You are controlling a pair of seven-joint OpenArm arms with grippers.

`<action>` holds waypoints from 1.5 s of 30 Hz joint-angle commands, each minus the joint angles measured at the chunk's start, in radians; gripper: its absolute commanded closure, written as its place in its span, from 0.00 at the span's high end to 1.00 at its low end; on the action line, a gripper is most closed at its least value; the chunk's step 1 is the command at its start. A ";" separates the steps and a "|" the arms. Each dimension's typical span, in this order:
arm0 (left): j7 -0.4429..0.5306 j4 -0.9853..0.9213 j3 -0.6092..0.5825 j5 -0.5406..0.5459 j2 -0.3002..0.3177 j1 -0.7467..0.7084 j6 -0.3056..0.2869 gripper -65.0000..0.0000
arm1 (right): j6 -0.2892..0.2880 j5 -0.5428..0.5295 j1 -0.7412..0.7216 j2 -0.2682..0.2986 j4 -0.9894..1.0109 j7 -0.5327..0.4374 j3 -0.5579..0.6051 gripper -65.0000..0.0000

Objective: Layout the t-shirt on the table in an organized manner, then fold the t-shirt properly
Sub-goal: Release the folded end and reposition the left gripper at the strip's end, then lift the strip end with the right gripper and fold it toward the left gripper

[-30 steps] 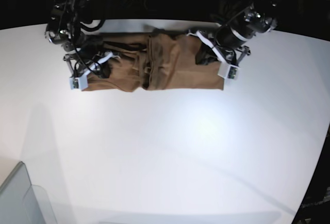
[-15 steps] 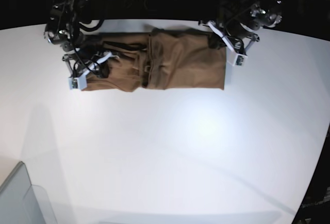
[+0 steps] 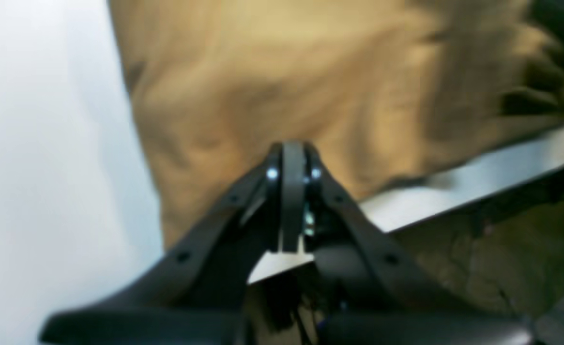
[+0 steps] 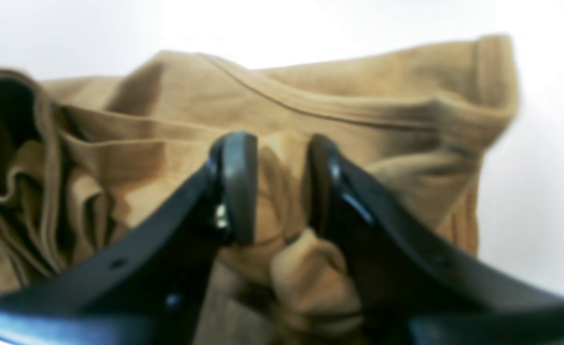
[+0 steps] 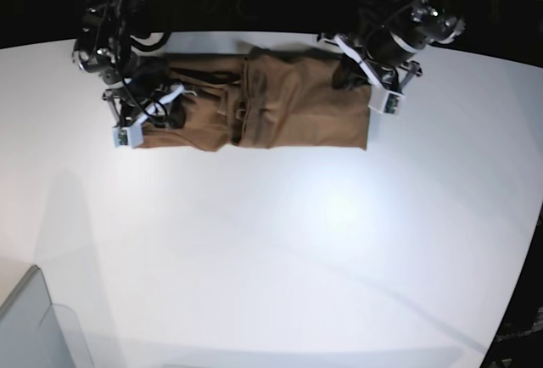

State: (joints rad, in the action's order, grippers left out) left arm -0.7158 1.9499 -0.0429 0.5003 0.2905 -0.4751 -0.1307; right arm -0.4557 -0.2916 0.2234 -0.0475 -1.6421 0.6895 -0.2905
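The table (image 5: pixel 280 249) took up most of the base view, a broad white top with its curved far edge close to the robot. The t-shirt (image 5: pixel 288 105) lay along that far edge as a long band running left to right. Its right half was fairly flat, but the middle was rucked into folds and the left end was bunched, so it looked only partly laid out, probably because each arm worked one end to pull the cloth straight.

The right gripper (image 4: pixel 275 191) sat at the band's left end in the base view. Its wrist view showed its fingers a little apart with a fold of brown cloth lying loose between them, and a lump of fabric hung just below. I judged it was opening over the shirt at that end.

The left gripper (image 3: pixel 289 177) was at the band's right end, near the far edge of the table. Its fingertips (image 3: pixel 272 173) were pressed together with no cloth visible between them, and the shirt lay spread beyond them. It seemed to be holding nothing, perhaps between grasps, though the blur left that judgement uncertain.
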 commanded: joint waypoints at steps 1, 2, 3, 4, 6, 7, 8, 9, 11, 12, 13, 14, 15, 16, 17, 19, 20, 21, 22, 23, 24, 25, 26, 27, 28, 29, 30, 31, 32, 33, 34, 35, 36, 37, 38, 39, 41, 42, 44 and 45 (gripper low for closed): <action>0.015 0.035 0.004 0.007 0.008 -0.010 -0.004 0.00 | -0.004 -0.014 -0.005 0.005 -0.040 -0.020 -0.006 0.34; 0.015 0.050 0.004 0.007 0.009 -0.014 -0.004 0.00 | -0.004 -0.014 -0.005 0.005 -0.060 -0.020 -0.008 0.34; 0.015 0.056 0.005 0.007 0.009 -0.014 -0.004 0.00 | -0.002 -0.014 0.001 0.005 -0.086 -0.020 -0.009 0.34; 0.015 0.055 0.007 0.007 0.009 -0.012 -0.004 0.00 | -0.001 -0.014 0.012 0.005 -0.112 -0.020 -0.009 0.34; 0.015 0.032 0.011 -0.002 0.009 -0.001 -0.004 0.00 | -0.001 -0.014 0.023 0.004 -0.157 -0.020 -0.009 0.35; 0.015 0.010 0.028 -0.001 0.009 0.017 -0.004 0.00 | -0.001 -0.014 0.023 0.004 -0.172 -0.020 -0.009 0.35; 0.015 -0.016 0.048 0.005 0.005 0.039 -0.004 0.00 | -0.001 -0.014 0.023 0.004 -0.180 -0.020 -0.009 0.36; 0.015 -0.042 0.064 0.005 0.003 0.054 -0.004 0.00 | -0.001 -0.014 0.023 0.004 -0.182 -0.020 -0.009 0.38; 0.015 -0.083 0.077 0.005 0.002 0.086 -0.004 0.00 | 0.001 -0.014 0.024 0.004 -0.180 -0.020 -0.014 0.44; 0.015 -0.096 0.076 0.005 0.002 0.097 -0.004 0.00 | 0.001 -0.014 0.029 0.004 -0.177 -0.017 -0.029 0.48; 0.015 -0.105 0.076 0.007 0.002 0.103 -0.004 0.00 | 0.001 -0.014 0.037 0.002 -0.177 -0.004 -0.045 0.52; 0.015 -0.111 0.076 0.007 0.002 0.112 -0.004 0.00 | 0.001 -0.014 0.038 -0.001 -0.178 0.006 -0.060 0.57; 0.015 -0.120 0.077 0.005 0.002 0.120 -0.004 0.00 | 0.001 -0.014 0.040 -0.001 -0.178 0.016 -0.066 0.62; 0.015 -0.134 0.077 0.005 0.002 0.123 -0.004 0.00 | 0.001 -0.014 0.040 -0.001 -0.178 0.022 -0.071 0.65; 0.015 -0.151 0.079 0.005 0.002 0.126 -0.004 0.00 | 0.001 -0.014 0.041 0.002 -0.177 0.028 -0.080 0.67; 0.017 -0.191 0.077 0.005 0.000 0.151 -0.004 0.00 | 0.001 -0.013 0.043 0.004 -0.168 0.031 -0.097 0.69; 0.017 -0.212 0.076 0.005 0.000 0.160 -0.004 0.00 | 0.001 -0.013 0.043 0.004 -0.154 0.029 -0.105 0.69; 0.017 -0.231 0.076 0.005 -0.001 0.164 -0.005 0.00 | 0.001 -0.013 0.043 0.005 -0.137 0.029 -0.108 0.69; 0.017 -0.243 0.076 0.005 -0.001 0.164 -0.008 0.00 | 0.001 -0.013 0.043 0.005 -0.119 0.029 -0.111 0.69; 0.017 -0.251 0.079 0.005 -0.009 0.164 -0.027 0.00 | 0.001 -0.013 0.043 0.005 -0.099 0.029 -0.111 0.69; 0.017 -0.257 0.084 0.004 -0.021 0.164 -0.059 0.00 | 0.001 -0.013 0.040 0.005 -0.079 0.029 -0.111 0.69; 0.017 -0.258 0.087 -0.004 -0.027 0.166 -0.086 0.00 | 0.001 -0.013 0.037 0.005 -0.059 0.028 -0.111 0.69; 0.017 -0.261 0.087 -0.004 -0.027 0.166 -0.106 0.00 | 0.001 -0.013 0.035 0.005 -0.037 0.023 -0.109 0.69; 0.017 -0.261 0.087 -0.004 -0.027 0.166 -0.117 0.00 | 0.001 -0.013 0.035 0.005 -0.022 0.022 -0.108 0.69; 0.017 -0.261 0.087 -0.004 -0.029 0.166 -0.117 0.00 | 0.001 -0.013 0.035 0.005 -0.010 0.022 -0.108 0.69; 0.017 -0.261 0.087 -0.005 -0.029 0.166 -0.117 0.00 | 0.001 -0.013 0.035 0.005 0.003 0.020 -0.108 0.69; 0.017 -0.263 0.087 -0.005 -0.030 0.166 -0.117 0.00 | 0.001 -0.013 0.034 0.005 0.013 0.020 -0.108 0.69; 0.017 -0.263 0.087 -0.005 -0.035 0.166 -0.117 0.00 | 0.001 -0.013 0.034 0.005 0.024 0.019 -0.108 0.69; 0.017 -0.263 0.087 -0.005 -0.037 0.166 -0.117 0.00 | 0.001 -0.013 0.034 0.005 0.032 0.019 -0.108 0.69; 0.017 -0.263 0.087 -0.005 -0.037 0.166 -0.117 0.00 | 0.001 -0.013 0.032 0.005 0.035 0.019 -0.108 0.68; 0.017 -0.263 0.087 -0.005 -0.037 0.166 -0.117 0.00 | 0.001 -0.013 0.026 0.005 0.036 0.019 -0.108 0.68; 0.017 -0.263 0.087 -0.005 -0.037 0.166 -0.117 0.00 | 0.001 -0.013 0.024 0.005 0.036 0.019 -0.108 0.67; 0.017 -0.263 0.087 -0.005 -0.037 0.166 -0.117 0.00 | 0.001 -0.013 0.024 0.005 0.036 0.019 -0.108 0.64; 0.017 -0.263 0.087 -0.005 -0.037 0.164 -0.117 0.00 | -0.001 -0.013 0.024 0.005 0.036 0.019 -0.108 0.59; 0.017 -0.263 0.087 -0.005 -0.037 0.164 -0.117 0.00 | -0.002 -0.013 0.024 0.005 0.036 0.019 -0.108 0.54; 0.017 -0.263 0.087 -0.005 -0.037 0.164 -0.117 0.00 | -0.002 -0.013 0.024 0.005 0.036 0.020 -0.106 0.47; 0.017 -0.263 0.087 -0.005 -0.037 0.163 -0.117 0.00 | -0.002 -0.013 0.026 0.005 0.036 0.023 -0.106 0.35; 0.017 -0.263 0.087 -0.005 -0.037 0.163 -0.117 0.00 | -0.002 -0.013 0.028 0.005 0.036 0.023 -0.106 0.29; 0.017 -0.263 0.087 -0.005 -0.037 0.163 -0.119 0.00 | -0.002 -0.013 0.029 0.004 0.036 0.023 -0.106 0.14; 0.017 -0.263 0.087 -0.005 -0.037 0.163 -0.119 0.00 | -0.002 -0.013 0.029 0.004 0.036 0.025 -0.106 0.07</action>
State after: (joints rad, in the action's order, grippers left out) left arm -0.7101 1.6745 0.0399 0.4904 0.2508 -0.3126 -0.2470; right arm -0.4522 -0.3195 0.2470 -0.0444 -1.6032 0.6746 -0.3985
